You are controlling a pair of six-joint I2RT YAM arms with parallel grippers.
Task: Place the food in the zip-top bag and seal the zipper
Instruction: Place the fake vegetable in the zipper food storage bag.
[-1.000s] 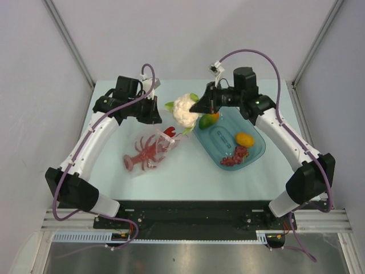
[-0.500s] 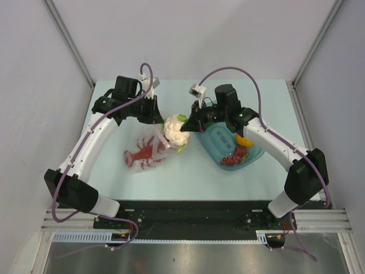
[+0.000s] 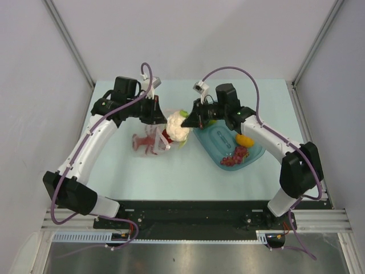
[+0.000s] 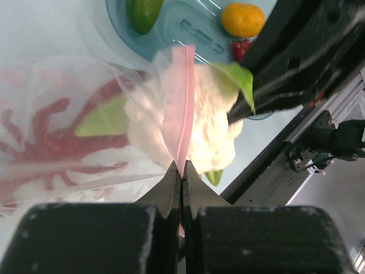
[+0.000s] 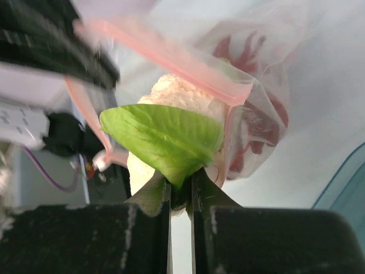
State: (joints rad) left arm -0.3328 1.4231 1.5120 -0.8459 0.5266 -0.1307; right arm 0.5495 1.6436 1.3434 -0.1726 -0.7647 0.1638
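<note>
Right end effector (image 5: 181,187) pinches cauliflower (image 5: 174,91) leaf — at bag (image 5: 268,63) mouth.

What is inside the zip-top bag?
The red lobster is inside the zip-top bag. The cauliflower sits at its mouth; how deep it reaches cannot be told.

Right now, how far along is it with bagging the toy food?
Done: the red lobster is in the bag. In hand: the left gripper pinches the zipper strip while the right gripper holds the cauliflower by its leaf at the bag's mouth. Left: green piece, orange fruit and dark red clump in the blue bowl, then sealing.
</note>
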